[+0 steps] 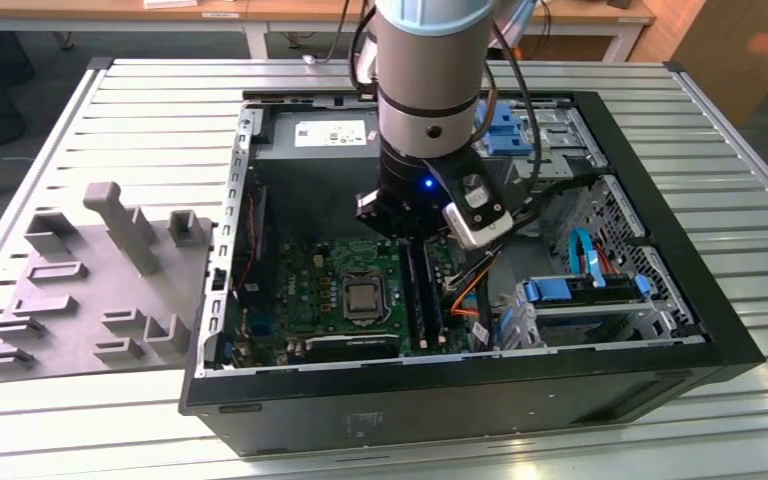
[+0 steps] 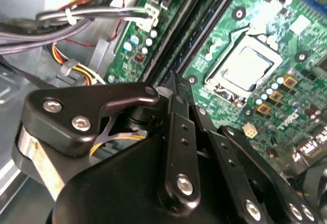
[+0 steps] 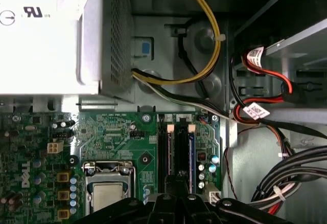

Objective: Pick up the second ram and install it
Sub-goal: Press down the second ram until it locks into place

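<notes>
1. Open PC case (image 1: 651, 330) lies flat on the slatted table (image 1: 117, 110), so the motherboard (image 1: 344, 290) faces up and the arm gets straight vertical access to the slots.
2. Gripper (image 2: 176, 88) sits low over the RAM slots (image 3: 177, 152), at about 1 o'clock from the CPU socket (image 1: 361, 296) in the exterior view. Fingers (image 2: 180, 132) look drawn nearly together, aligned along the slot axis. Can't tell if a stick is pinched between them.
3. Second ram: not identifiable as a separate part. Two long dark strips (image 1: 427, 300) run down the board beside the socket in the exterior view; judging from this, the module may be seated in a slot.
4. Grey foam tray (image 1: 91, 290), at 9 o'clock of the case, has open pockets. Probably the parts staging spot, kept outside the case for a clear pick.
5. Cable bundles (image 3: 286, 178) are routed off to the case side, keeping the slot area unobstructed.
</notes>
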You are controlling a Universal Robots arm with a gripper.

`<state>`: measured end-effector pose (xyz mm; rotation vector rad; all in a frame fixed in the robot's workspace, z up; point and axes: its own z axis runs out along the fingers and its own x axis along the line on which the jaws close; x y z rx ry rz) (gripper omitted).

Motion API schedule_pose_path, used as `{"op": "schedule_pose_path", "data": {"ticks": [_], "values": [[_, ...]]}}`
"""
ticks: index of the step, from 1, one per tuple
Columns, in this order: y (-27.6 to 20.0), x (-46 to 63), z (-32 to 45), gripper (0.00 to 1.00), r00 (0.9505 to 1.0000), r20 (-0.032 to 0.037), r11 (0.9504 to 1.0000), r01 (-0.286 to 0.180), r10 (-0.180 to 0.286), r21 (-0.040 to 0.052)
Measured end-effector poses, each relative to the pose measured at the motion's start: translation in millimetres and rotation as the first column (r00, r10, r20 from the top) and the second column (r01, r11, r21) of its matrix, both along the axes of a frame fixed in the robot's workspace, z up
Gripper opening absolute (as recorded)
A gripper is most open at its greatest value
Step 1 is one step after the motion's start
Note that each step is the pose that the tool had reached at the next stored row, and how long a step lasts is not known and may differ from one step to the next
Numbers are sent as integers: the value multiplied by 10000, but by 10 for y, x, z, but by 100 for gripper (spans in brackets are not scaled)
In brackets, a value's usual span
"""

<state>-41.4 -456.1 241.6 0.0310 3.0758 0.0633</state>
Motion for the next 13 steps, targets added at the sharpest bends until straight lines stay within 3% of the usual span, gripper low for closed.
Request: {"op": "schedule_pose_path", "data": {"ticks": [8,12,13], "values": [[-32,0,-1,11,9999,1,9999,150,-150,-35],[-35,1,-1,11,9996,3,9995,274,-274,-126],[-35,0,0,11,9996,4,9994,291,-291,-183]]}}
